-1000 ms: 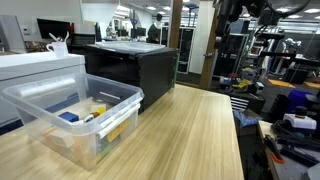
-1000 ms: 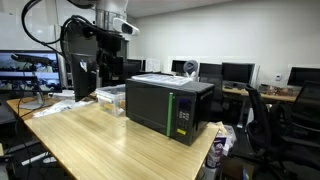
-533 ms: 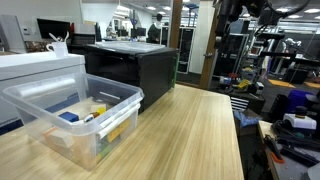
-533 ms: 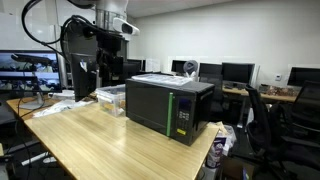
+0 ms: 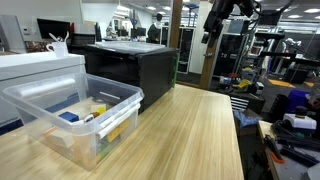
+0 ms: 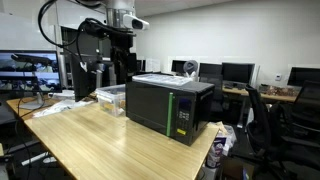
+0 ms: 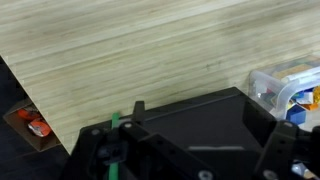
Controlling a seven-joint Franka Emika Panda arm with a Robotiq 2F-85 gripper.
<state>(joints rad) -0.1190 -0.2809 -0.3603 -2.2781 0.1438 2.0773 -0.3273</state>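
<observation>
The microwave (image 5: 135, 65) sits mid-frame on the table (image 5: 200, 135) in both exterior views, a dark box with its door face turned right in one (image 6: 165, 108). In the wrist view its black top (image 7: 190, 120) fills the lower middle. The gripper (image 5: 212, 27) hangs high above it, upper right of the frame, and upper middle in an exterior view (image 6: 122, 48). Its jaws stand wide apart and hold nothing. A clear bin (image 5: 70, 115) with small coloured items stands just beside the microwave, lower left.
</observation>
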